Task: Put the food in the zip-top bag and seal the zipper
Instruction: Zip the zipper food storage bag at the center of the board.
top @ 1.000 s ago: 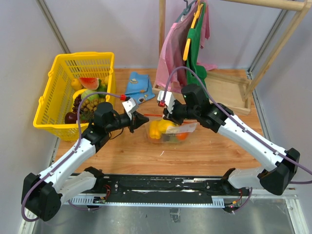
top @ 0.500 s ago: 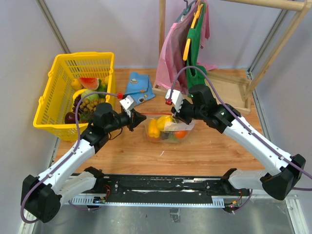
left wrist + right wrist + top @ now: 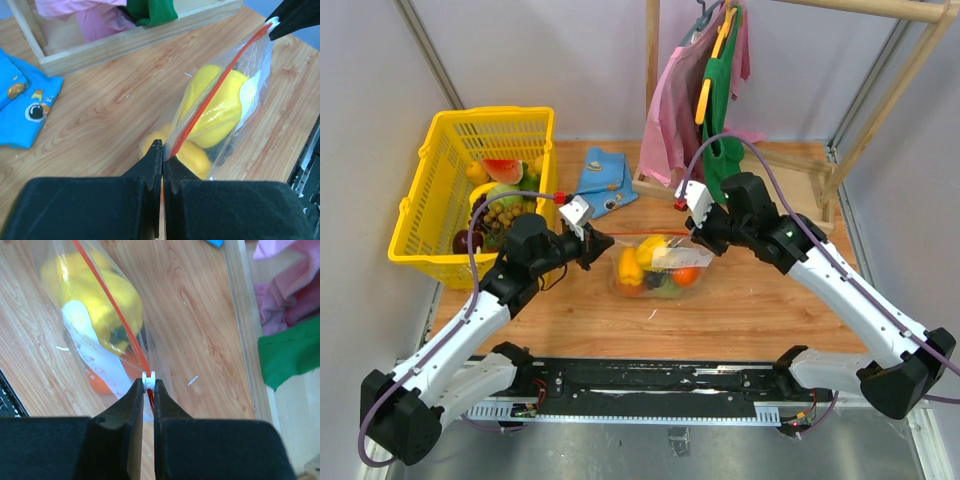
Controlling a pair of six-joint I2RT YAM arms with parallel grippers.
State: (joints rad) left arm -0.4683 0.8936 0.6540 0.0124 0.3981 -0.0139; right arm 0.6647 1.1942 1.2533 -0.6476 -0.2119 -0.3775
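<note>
Top external view: the zip-top bag [image 3: 655,268] sits on the wooden table [image 3: 750,310] just right of the yellow basket [image 3: 425,200]. Its red zipper [image 3: 625,235] is stretched left to right along the top edge, with yellow and orange food [image 3: 632,266] inside. Grey walls [image 3: 570,60] enclose the table. At the zipper's basket-side end the left gripper [image 3: 603,241] is pinched closed on it. The right gripper [image 3: 695,238] is clamped on the far end, at the white slider [image 3: 148,375].

No legible text, white label [image 3: 86,342] on the zip-top bag [image 3: 107,300], its red print too blurred
</note>
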